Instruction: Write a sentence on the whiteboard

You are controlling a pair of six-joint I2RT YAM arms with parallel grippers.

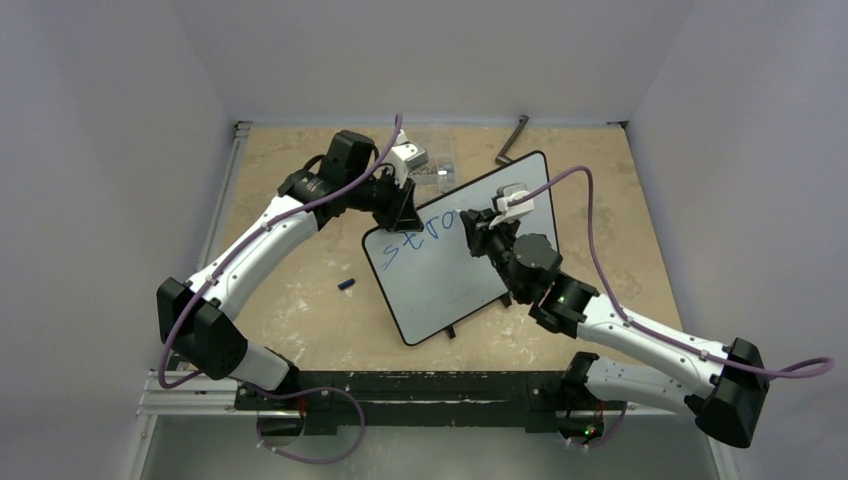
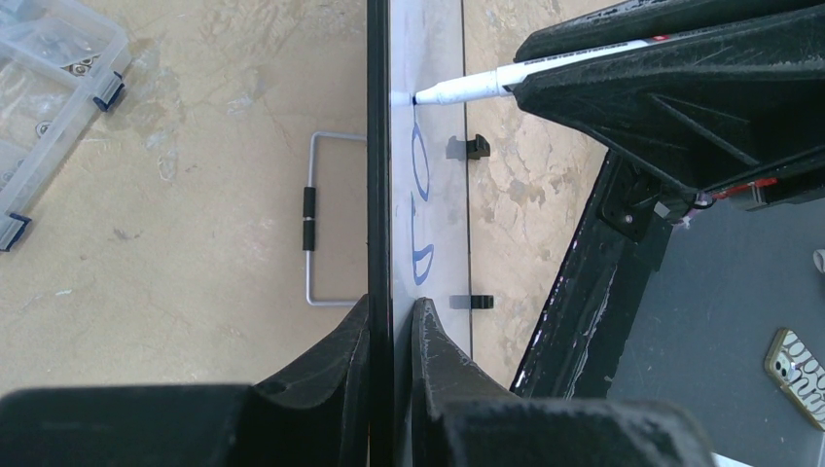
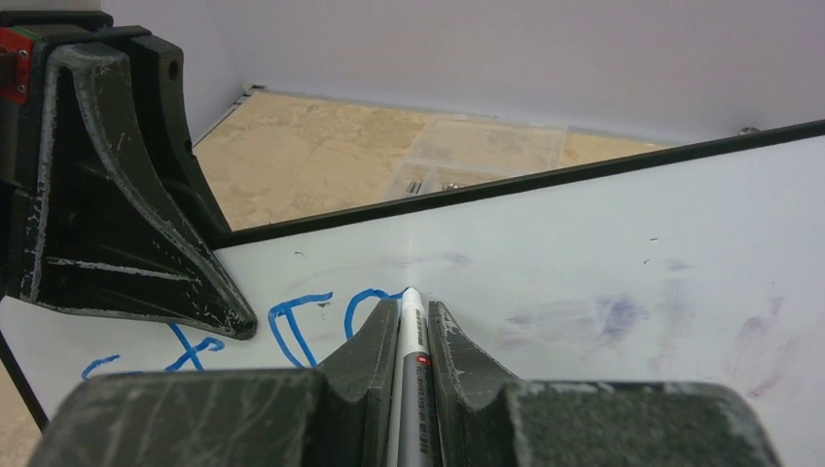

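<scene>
The whiteboard (image 1: 440,290) lies tilted on the table, black-framed and glossy. My left gripper (image 1: 404,214) is shut on its upper left edge; in the left wrist view the gripper (image 2: 392,313) pinches the frame and white face (image 2: 438,233). My right gripper (image 1: 472,226) is shut on a white marker (image 3: 412,342) whose tip touches the whiteboard (image 3: 632,224). The sentence (image 1: 418,240) stands as a few blue letters reading roughly "stro" (image 3: 292,326). The marker tip (image 2: 423,98) rests just past the last letter (image 2: 420,175).
A clear plastic parts box (image 1: 430,166) sits behind the board. A small blue cap (image 1: 346,285) lies on the table left of the board. A black angled tool (image 1: 512,140) lies at the back. Faint purple smudges (image 3: 603,316) mark the board's right side.
</scene>
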